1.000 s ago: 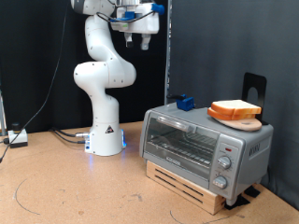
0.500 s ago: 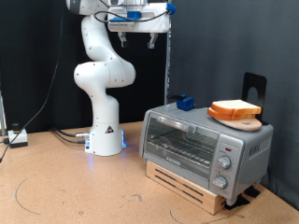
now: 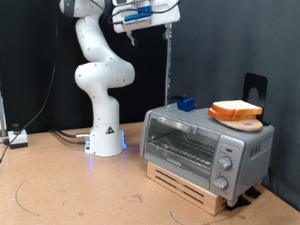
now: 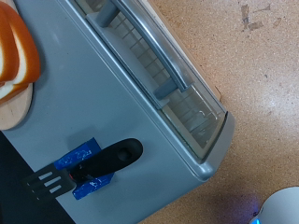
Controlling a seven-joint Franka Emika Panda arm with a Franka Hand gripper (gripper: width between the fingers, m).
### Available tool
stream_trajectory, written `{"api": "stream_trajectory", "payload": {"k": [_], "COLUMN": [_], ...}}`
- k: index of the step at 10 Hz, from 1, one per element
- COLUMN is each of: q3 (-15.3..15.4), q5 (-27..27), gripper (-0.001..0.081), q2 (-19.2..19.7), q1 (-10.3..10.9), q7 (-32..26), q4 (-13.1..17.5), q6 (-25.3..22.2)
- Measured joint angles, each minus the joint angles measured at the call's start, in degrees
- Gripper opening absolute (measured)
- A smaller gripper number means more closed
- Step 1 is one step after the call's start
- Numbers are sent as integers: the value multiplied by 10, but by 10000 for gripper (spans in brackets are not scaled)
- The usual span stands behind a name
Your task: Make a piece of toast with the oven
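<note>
Dark curtain backdrop; brown wooden tabletop [image 3: 84, 187] carrying all items.

Item: toaster oven [image 3: 206, 147], silver-grey, set on a slatted wooden base at the exterior view's right. Glass door is seen shut, bar handle [image 4: 154, 56] along its upper edge, wire rack visible behind the glass, two knobs [image 3: 223, 172] on the front panel.

Item: piece of toast [image 3: 234, 109], pale face with orange-brown crust, stacked on a rounder orange-rimmed slice, both resting on a tan wooden board [image 3: 246, 123] atop the oven roof. Nothing is seen inside the oven.

Item: black spatula [image 4: 89, 168], lying on the oven roof, taped or bracketed in blue, well apart from the bread.

Item: white Panda arm [image 3: 98, 75], base at the exterior view's left. Gripper [image 3: 148, 17] is held high near the exterior view's top, well above the oven, touching nothing. Fingers are not shown in the wrist view; they are wide apart.

Hazards, as judged: the door is shut, so the handle must be reached from a long way off; a misaligned descent could strike the roof or the glass. The stacked slices could be disturbed together, the wrong slice lifted, or the board pushed off the roof edge.
</note>
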Motion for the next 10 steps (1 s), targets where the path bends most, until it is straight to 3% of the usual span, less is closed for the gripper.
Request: {"api": "stream_trajectory", "payload": {"k": [1, 2, 4, 5, 6, 7, 8, 10], "q3": [0, -9, -47, -54, -48, -24, -29, -68], "q5": [4, 30, 26, -18, -66, -91, -72, -23], "gripper": [809, 809, 809, 809, 809, 809, 809, 809], "q2": [-1, -5, -10, -2, 9, 17, 16, 5], "q1": [-1, 8, 35, 37, 28, 2, 6, 31], "q7": [9, -36, -176, -226, -223, -216, -229, -325], "q4": [0, 0, -18, -36, -54, -65, -65, -75], "q6": [-3, -15, 6, 47, 98, 130, 122, 139]}}
